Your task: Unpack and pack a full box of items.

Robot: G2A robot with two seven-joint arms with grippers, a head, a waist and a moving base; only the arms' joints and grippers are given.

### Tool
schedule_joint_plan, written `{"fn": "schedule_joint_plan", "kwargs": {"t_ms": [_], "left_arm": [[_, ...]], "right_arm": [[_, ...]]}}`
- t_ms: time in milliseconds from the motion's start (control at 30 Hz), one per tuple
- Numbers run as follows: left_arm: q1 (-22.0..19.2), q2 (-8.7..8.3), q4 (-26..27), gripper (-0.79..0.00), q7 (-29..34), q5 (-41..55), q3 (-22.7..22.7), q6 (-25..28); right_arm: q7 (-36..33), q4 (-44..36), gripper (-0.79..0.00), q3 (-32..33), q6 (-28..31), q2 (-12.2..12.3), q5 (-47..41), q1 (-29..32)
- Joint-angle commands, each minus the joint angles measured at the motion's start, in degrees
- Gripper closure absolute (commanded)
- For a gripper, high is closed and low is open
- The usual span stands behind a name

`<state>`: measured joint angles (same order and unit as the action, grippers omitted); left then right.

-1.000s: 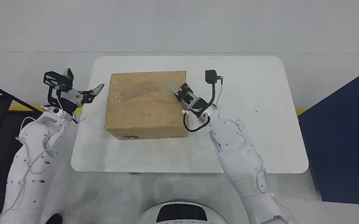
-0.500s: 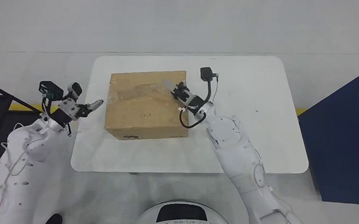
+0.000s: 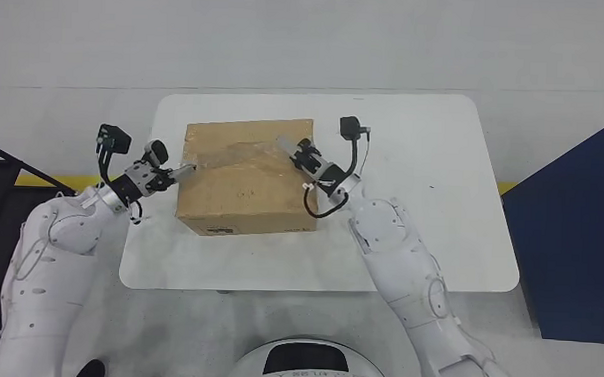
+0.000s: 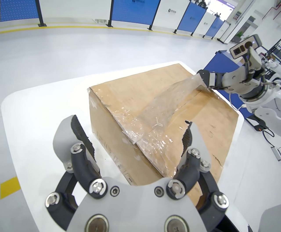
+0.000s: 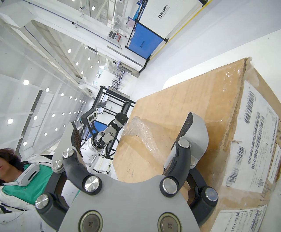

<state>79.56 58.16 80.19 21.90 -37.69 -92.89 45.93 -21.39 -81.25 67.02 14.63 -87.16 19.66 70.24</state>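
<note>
A shut cardboard box point(image 3: 244, 191) stands on the white table point(image 3: 432, 193), sealed along its top seam with clear tape point(image 4: 166, 98). One end of the tape is peeled up and crumpled point(image 5: 140, 131). My left gripper point(image 3: 188, 169) is open at the box's left end, with the taped corner point(image 4: 140, 140) between its spread fingers and nothing gripped. My right gripper point(image 3: 287, 144) hovers over the box top near its far right corner, fingers apart. In the left wrist view the lifted tape end rises to the right gripper point(image 4: 203, 80) and seems to touch one finger.
Shipping labels point(image 5: 259, 131) cover the box's side facing the right arm. Bare table lies to the right of the box and along the front edge. A blue panel point(image 3: 580, 238) stands off the table's right side.
My left arm has swung in from off the table's left edge, and its gripper now sits at the box's left end. My right gripper shifted slightly over the box top.
</note>
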Motion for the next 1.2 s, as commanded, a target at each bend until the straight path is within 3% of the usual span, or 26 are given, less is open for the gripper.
{"fn": "schedule_joint_plan", "kwargs": {"t_ms": [0, 300, 500, 767, 900, 933, 1033, 1067, 1167], "left_arm": [[-0.05, -0.03, -0.14, -0.785, 0.4, 0.08, 0.48, -0.04], [-0.3, -0.21, 0.81, -0.785, 3.37, 3.76, 2.96, 1.97], [0.14, -0.56, 2.72, -0.606, 4.09, 5.16, 2.61, 2.26], [1.4, -1.02, 5.71, -0.529, 3.58, 5.06, 1.46, 2.31], [1.62, -1.24, 6.69, -0.582, 2.74, 2.08, 0.28, -0.33], [1.67, -1.29, 6.96, -0.659, 1.9, 0.14, -0.39, -1.87], [2.18, -1.39, 8.11, -0.727, -2.06, -5.77, -2.17, -5.42], [2.45, -1.44, 8.71, -0.785, -3.52, -8.16, -2.8, -6.34], [3.4, -1.66, 11.88, -0.785, -6.98, -15.8, -3.82, -6.82]], "right_arm": [[-0.04, 0.01, -0.785, 0.01, 0.07, 0.1, -0.14, 0.05], [-0.02, 0.48, -0.785, -0.17, 0.57, 0.46, -0.73, -0.25], [-0.01, 1.61, -0.785, -0.69, 1.11, 0.58, -1.36, -1.0], [0.44, 2.85, -0.785, -1.26, 2.04, 0.73, -2.1, -1.59], [0.83, 3.1, -0.785, -1.5, 2.51, 0.83, -2.29, -1.49], [1.07, 3.0, -0.785, -1.48, 2.62, 0.87, -2.32, -1.35], [1.63, 2.51, -0.785, -1.26, 3.04, 1.06, -2.16, -0.68], [1.7, 2.29, -0.785, -1.18, 3.07, 1.12, -2.18, -0.5], [1.75, 1.59, -0.785, -1.15, 3.01, 1.27, -2.03, -0.16]]}}
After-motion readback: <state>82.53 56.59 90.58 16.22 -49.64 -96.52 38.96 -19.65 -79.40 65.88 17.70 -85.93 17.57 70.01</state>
